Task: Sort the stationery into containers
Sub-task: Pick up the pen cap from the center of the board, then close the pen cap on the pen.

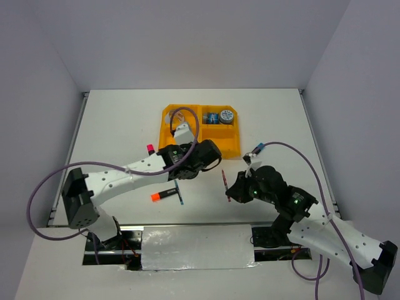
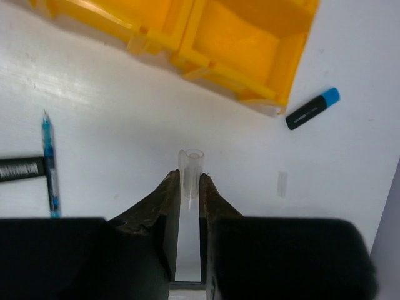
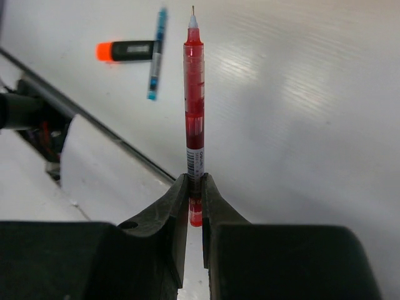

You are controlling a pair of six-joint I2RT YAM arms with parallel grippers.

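Watching, we had the right jaws clamped on the red pen (image 3: pixel 194 94), its long axis straight out ahead, the orange tray (image 1: pixel 232 149) lying to their left, nearer the left jaws, pinched on a clear tube (image 2: pixel 190 172).

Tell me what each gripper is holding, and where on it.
Right gripper: red pen, pinched near its back end. Left gripper: clear tube, open end sticking out.

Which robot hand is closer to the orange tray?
Left. The left gripper hangs just before the orange tray; the right gripper sits farther back, off its right corner.
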